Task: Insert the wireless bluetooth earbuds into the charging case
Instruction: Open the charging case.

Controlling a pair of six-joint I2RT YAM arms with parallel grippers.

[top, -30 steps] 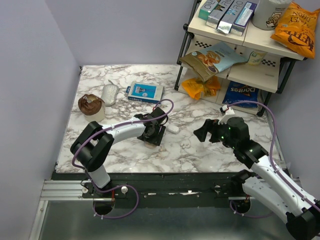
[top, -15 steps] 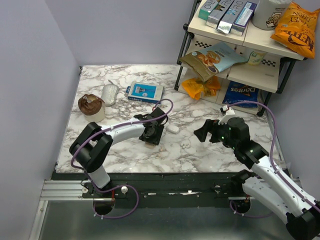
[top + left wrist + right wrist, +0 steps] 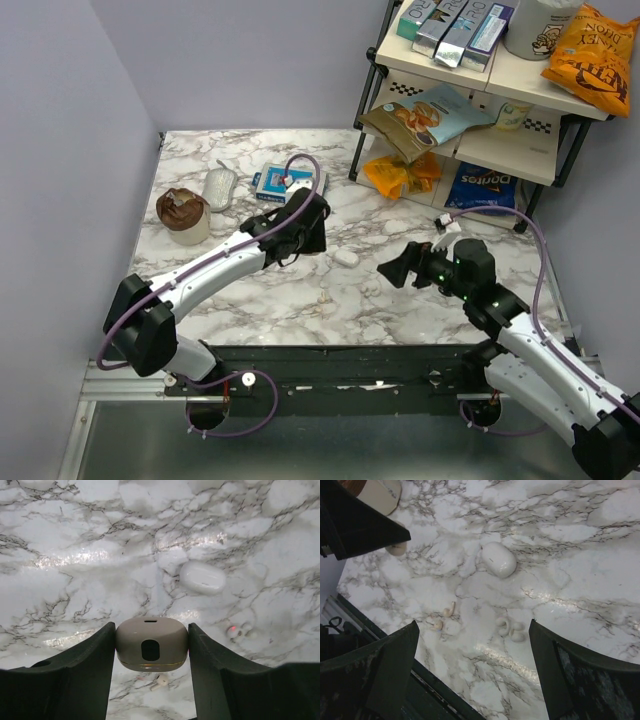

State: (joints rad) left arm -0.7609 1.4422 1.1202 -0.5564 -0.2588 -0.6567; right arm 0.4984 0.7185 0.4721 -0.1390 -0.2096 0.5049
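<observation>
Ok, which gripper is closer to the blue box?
Left. The left gripper, shut on the beige charging case, hangs just in front of the blue box. The right gripper hangs open farther off, to its front right.

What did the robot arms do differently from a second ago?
The left gripper closed on the beige case and lifted it up, swinging toward the far side. The white oval case and the loose earbuds stayed where they lay. The right gripper stayed open, hovering in almost the same spot.
</observation>
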